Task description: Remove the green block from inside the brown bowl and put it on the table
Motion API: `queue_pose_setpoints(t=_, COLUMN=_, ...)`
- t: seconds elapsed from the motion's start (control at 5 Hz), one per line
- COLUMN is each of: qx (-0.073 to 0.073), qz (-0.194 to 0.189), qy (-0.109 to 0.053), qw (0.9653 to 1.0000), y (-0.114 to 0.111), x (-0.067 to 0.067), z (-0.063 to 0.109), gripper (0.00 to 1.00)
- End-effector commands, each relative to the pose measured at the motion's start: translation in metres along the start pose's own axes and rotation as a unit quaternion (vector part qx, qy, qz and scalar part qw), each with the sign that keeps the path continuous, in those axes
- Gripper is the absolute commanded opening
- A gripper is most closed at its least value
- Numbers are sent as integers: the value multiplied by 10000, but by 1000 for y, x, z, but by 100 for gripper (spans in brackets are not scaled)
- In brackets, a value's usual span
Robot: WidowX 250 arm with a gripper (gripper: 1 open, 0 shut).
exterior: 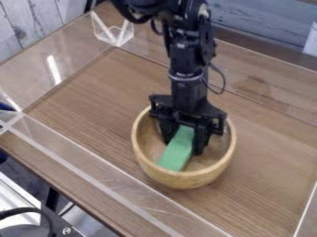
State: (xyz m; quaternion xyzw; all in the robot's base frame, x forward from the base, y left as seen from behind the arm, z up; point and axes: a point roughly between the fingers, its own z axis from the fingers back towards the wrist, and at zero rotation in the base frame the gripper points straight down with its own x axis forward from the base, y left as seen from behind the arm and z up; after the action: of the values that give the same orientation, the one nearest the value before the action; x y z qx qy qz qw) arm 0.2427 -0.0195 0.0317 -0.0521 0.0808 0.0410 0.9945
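"Camera view first, please: how do the jaws stand, and where is the block?"

"The gripper is closed down narrow, with the upper end of the green block between its fingers. The longer part of the block sticks out below the jaws, leaning, and it is inside the brown bowl. Whether its lower end touches the wood, I cannot tell."

"What could go wrong from here?"

"I think the first danger is a slip. The jaws have only one end, so the weight hanging below them could turn the block, and it would fall back under the fingers."

"And the bowl itself?"

"Its rim goes around the jaws on all sides. If the arm moves sideways before it lifts enough, the hanging end may catch the rim, and then the block twists out or the bowl is dragged along."

"And after this?"

"The table lies beyond the rim, to each side of the jaws. If they open too early, the block may land on the rim and roll back inside."
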Motion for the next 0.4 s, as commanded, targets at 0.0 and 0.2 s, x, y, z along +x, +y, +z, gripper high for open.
queue_pose_setpoints(t=0.0, qx=-109, qz=-9, qy=-378, qw=9992, y=4, x=4, z=28, gripper=0)
queue_pose_setpoints(t=0.2, qx=-227, qz=10, qy=-560, qw=9982, y=11, x=2, z=48, gripper=0)
